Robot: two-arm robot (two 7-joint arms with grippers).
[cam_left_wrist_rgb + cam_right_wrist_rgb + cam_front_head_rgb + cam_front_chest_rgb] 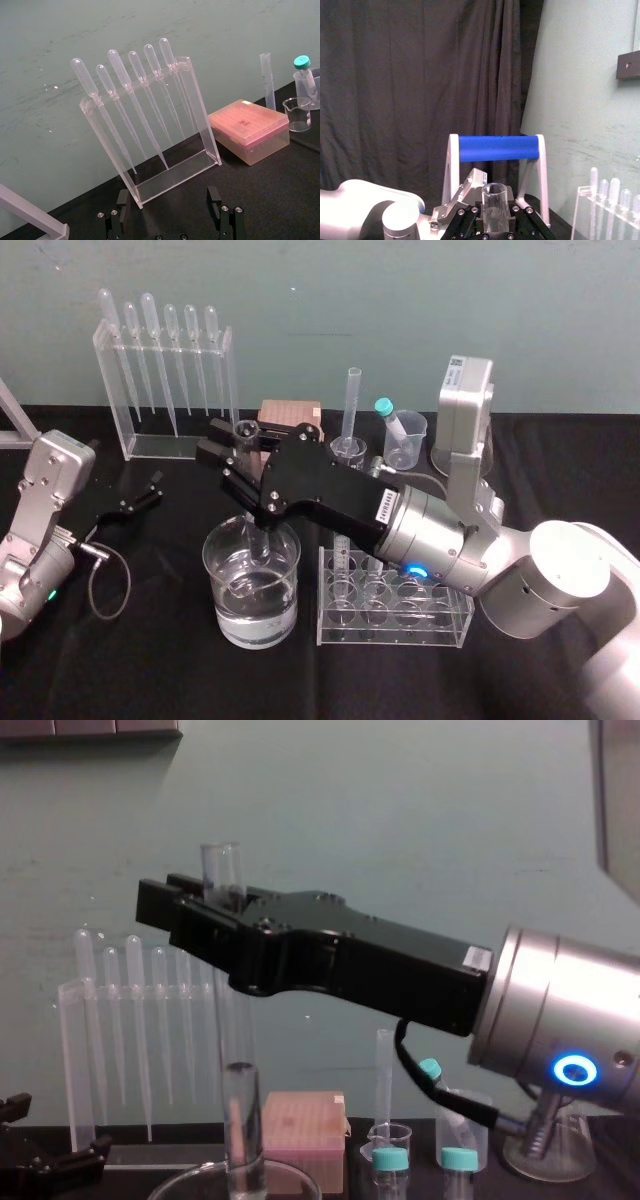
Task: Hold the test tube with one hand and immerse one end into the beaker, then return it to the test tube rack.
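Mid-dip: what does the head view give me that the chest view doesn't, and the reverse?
Head, not chest: the beaker whole, with its water level. Chest, not head: the test tube side-on, upright, mouth above the fingers, lower end below the beaker's rim. Both: the right gripper shut on the tube over the beaker, the pipettes and pink box behind. The left gripper lies parked, open, at the table's left.
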